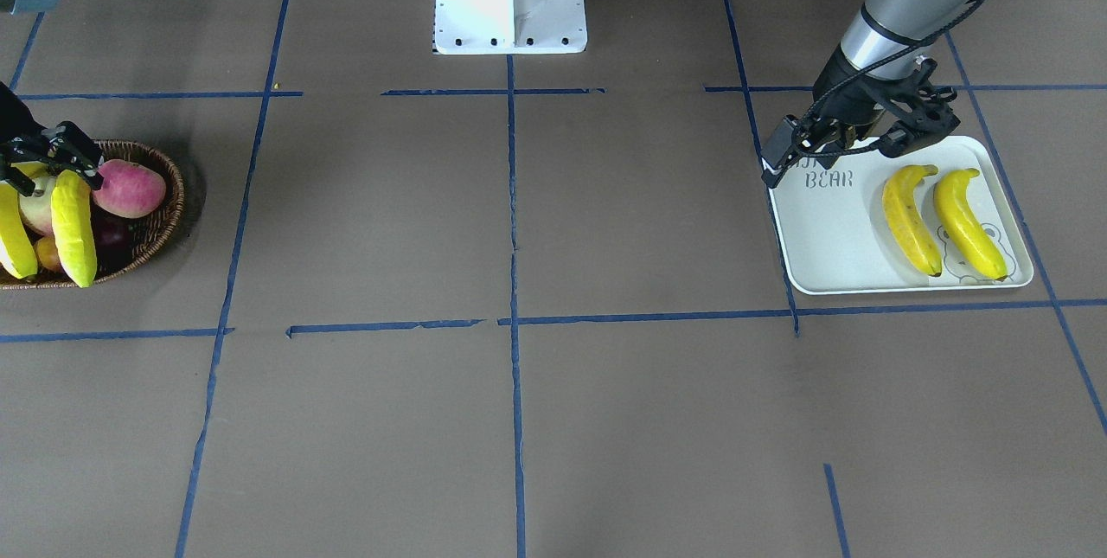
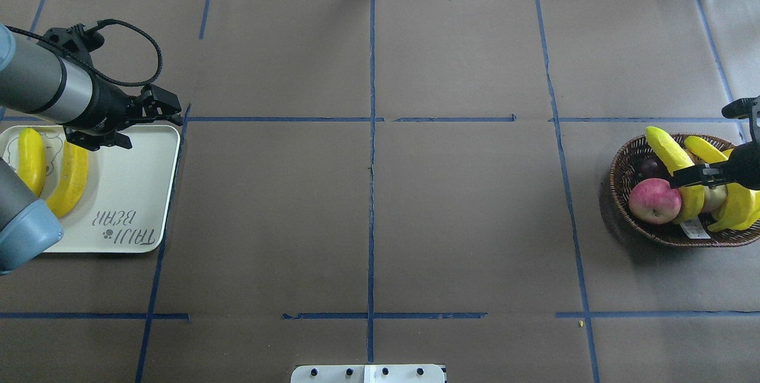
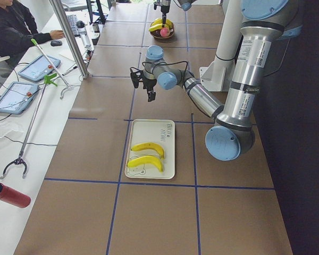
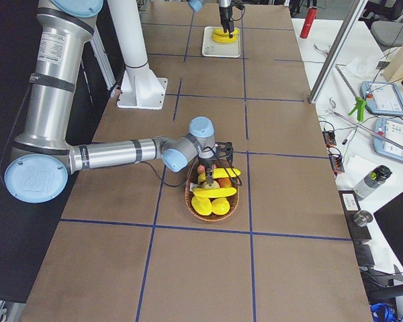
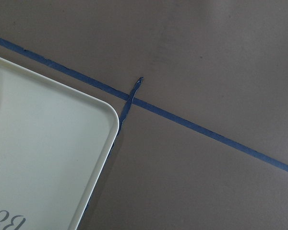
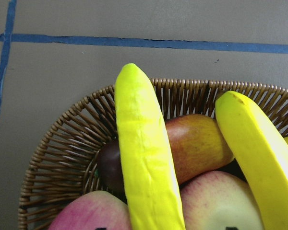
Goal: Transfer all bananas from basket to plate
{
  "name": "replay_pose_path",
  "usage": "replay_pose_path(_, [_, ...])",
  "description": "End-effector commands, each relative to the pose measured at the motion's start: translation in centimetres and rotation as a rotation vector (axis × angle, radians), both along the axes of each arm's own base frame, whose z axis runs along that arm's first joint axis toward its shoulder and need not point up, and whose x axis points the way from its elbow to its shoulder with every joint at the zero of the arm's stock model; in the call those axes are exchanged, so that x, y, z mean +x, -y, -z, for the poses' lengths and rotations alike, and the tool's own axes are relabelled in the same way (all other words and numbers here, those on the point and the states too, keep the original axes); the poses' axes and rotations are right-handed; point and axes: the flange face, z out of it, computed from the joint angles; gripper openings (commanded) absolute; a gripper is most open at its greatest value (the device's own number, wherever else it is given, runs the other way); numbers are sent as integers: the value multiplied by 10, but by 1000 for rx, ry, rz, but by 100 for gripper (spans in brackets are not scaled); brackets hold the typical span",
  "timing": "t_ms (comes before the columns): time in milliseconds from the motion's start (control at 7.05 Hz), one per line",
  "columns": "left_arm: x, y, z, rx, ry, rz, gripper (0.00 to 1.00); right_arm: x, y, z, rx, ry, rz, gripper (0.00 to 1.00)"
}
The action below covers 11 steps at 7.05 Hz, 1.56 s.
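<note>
Two bananas [image 1: 910, 216] lie side by side on the plate [image 1: 830, 246], which leaves its lettered half bare for the rest. The left gripper [image 3: 150, 94] hangs high over the plate's corner and carries nothing. Its jaws are spread.

Well apart from the plate, at the table's other end, the basket [image 6: 62, 158] holds the other bananas, propped over an apple [image 1: 130, 188] and a mango [image 6: 197, 143]. The right gripper [image 2: 689, 179] sits over a steep banana [image 6: 144, 163], with its jaws seemingly spread either side and not yet pinching. A crosswise hold suits that smooth skin.

Brown paper [image 1: 372, 212] gridded with blue tape [image 1: 512, 195] covers the table. Beside it is a bench [image 3: 21, 133] with tablets [image 3: 40, 68] and a seated person [image 3: 16, 26].
</note>
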Motion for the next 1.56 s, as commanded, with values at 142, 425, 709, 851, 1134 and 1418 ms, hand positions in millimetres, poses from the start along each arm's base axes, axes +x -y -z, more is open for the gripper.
replay_pose_path(142, [0,0,0,0,0,0,99,2,0,2,53,-5,46,5])
replay_pose_path(425, [0,0,0,0,0,0,99,32,4,16,48,50,15,0])
replay_pose_path(709, [0,0,1,1,-1,0,99,93,8,52,22,220,-25,0])
replay_pose_path(851, [0,0,3,3,-3,0,99,118,5,78,52,271,-51,0])
replay_pose_path(1134, [1,0,9,14,-11,0,99,102,23,129,124,323,-12,0])
replay_pose_path(1418, [30,-2,47,53,-64,-37,99,13,44,207,7,438,-15,1])
